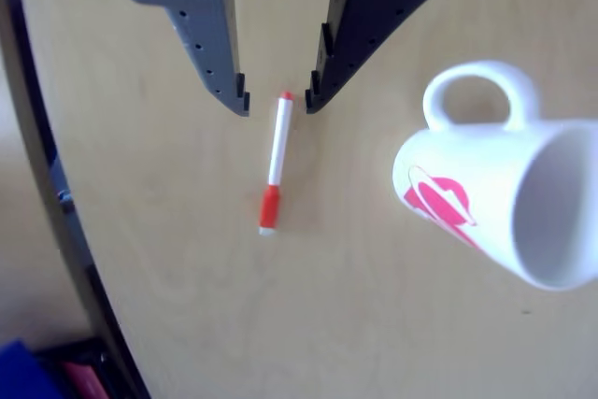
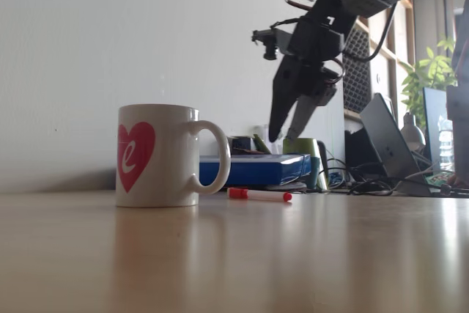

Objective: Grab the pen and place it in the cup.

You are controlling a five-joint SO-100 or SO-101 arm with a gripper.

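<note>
Pen [image 1: 276, 163] lies flat on the pale wood-grain tabletop [image 1: 355, 324], left of centre in the other view, its small red tip toward the top of the frame and its red cap with white end toward the bottom. Its slim white barrel runs nearly straight up and down the picture, tilted slightly. The end effector [image 1: 277, 102] is holding nothing, jaws partly open, with the red tip showing between the two fingertips. In the fixed view the end effector [image 2: 283, 135] hangs well above the pen [image 2: 259, 195], which rests just right of the cup [image 2: 157, 155] and apart from it.

The step in hand looks like the descent before the grasp. To do it well, I would shift the jaws down the frame in the other view so they straddle the white barrel nearer its middle, not the tip, then lower until the fingertips almost meet the wood before clenching. A grip at the tip would likely let the pen swing or slip.

The barrel is round and smooth plastic, so it may roll if one finger touches first. The fingers are hard dark plastic with notched inner tips. The cup [image 1: 495, 203], at the right of the other view, is glossy white ceramic with a loop handle, pink graphic and wide mouth, a generous target.
</note>
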